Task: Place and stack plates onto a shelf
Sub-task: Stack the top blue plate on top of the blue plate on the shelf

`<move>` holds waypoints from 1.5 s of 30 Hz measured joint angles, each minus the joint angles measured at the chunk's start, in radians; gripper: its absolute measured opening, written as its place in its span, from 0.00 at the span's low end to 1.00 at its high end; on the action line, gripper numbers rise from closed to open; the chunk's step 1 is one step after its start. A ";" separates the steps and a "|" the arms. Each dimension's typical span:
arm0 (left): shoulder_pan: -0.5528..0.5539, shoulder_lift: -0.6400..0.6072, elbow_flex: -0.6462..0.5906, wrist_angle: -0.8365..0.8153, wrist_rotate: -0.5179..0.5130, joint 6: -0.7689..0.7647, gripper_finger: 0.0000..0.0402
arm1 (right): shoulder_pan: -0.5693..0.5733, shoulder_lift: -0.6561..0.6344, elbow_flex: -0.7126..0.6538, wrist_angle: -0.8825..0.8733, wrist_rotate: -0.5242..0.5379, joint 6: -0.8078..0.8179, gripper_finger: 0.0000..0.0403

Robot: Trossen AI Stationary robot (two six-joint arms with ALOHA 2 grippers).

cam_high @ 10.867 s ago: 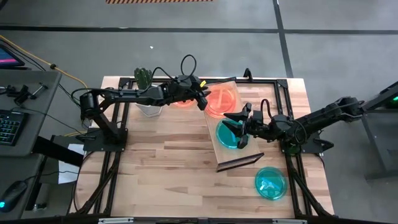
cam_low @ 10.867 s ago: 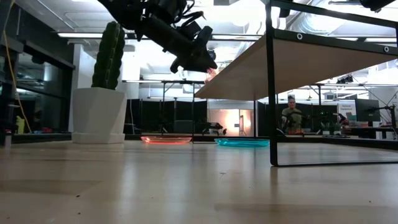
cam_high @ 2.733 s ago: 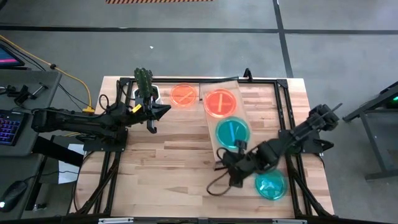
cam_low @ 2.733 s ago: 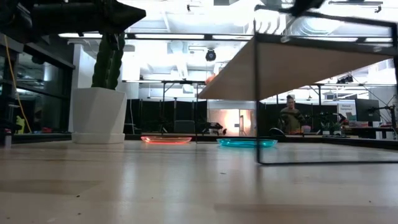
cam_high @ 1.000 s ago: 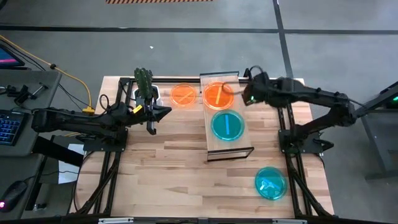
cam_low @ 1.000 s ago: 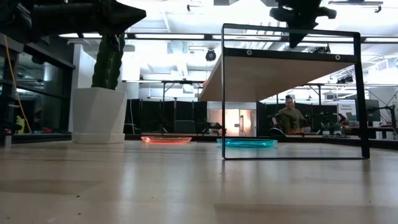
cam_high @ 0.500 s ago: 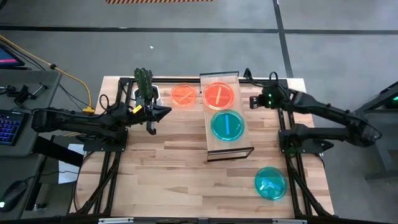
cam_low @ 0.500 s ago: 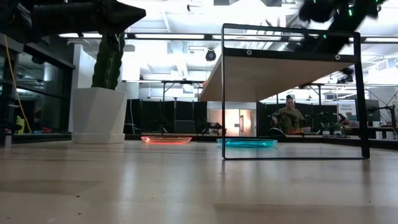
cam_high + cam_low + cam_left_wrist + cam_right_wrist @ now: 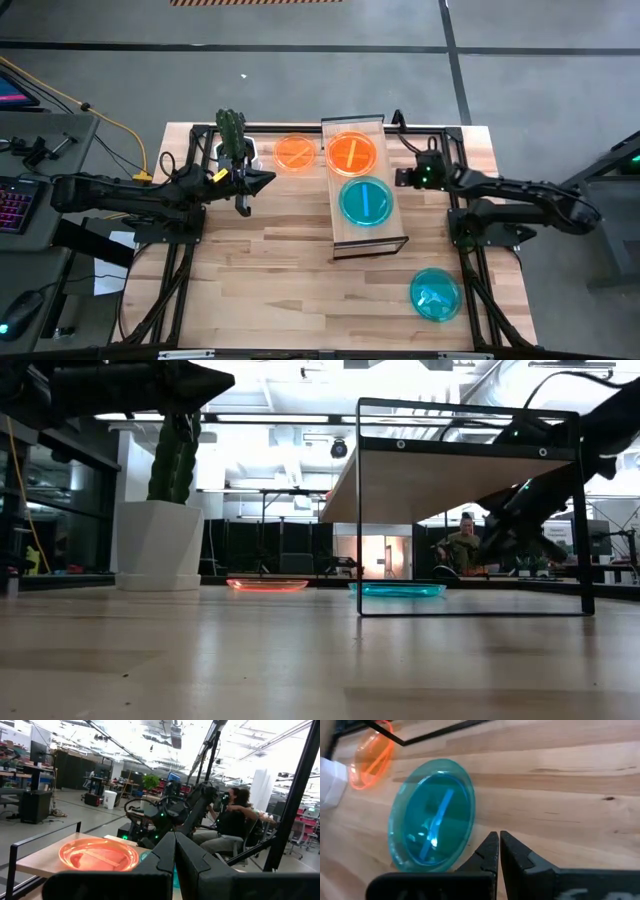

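Note:
The shelf (image 9: 345, 232) stands mid-table with an orange plate (image 9: 351, 153) and a teal plate (image 9: 366, 200) lying on its wood top. Another orange plate (image 9: 295, 152) lies on the table to the shelf's left, and a teal plate (image 9: 435, 293) lies near the front right. Under the shelf top, a further teal plate (image 9: 432, 822) rests flat on the table. My right gripper (image 9: 403, 178) is shut and empty beside the shelf's right side, below its top and slanting down. My left gripper (image 9: 268, 181) hangs shut and empty left of the shelf.
A cactus in a white pot (image 9: 238, 160) stands at the far left, close to my left gripper. Dark arm frames (image 9: 170, 260) run along both table sides. A person (image 9: 465, 550) sits in the room beyond. Bare wood (image 9: 270, 290) lies at the front left.
My right gripper has come down from above the shelf's middle to below the level of its top, on its right side, tipping from near level to a downward slant. It has closed. The shelf has turned square to the table with the plates on it; the other plates have not moved.

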 joint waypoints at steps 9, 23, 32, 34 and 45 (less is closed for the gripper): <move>0.000 0.000 0.000 -0.001 0.000 0.000 0.00 | 0.029 0.200 -0.003 0.222 -0.014 -0.103 0.00; 0.000 0.000 0.000 -0.003 0.000 0.001 0.00 | 0.023 0.327 -0.003 0.346 0.079 -0.324 0.00; 0.000 0.000 0.000 -0.002 0.000 0.000 0.00 | 0.062 0.328 -0.003 0.342 0.182 -0.576 0.00; 0.000 0.000 0.000 -0.002 0.000 0.001 0.00 | 0.078 0.328 -0.003 0.341 0.216 -0.614 0.00; 0.000 0.000 0.000 -0.002 0.000 0.001 0.00 | 0.178 0.328 -0.003 0.418 0.251 -0.729 0.00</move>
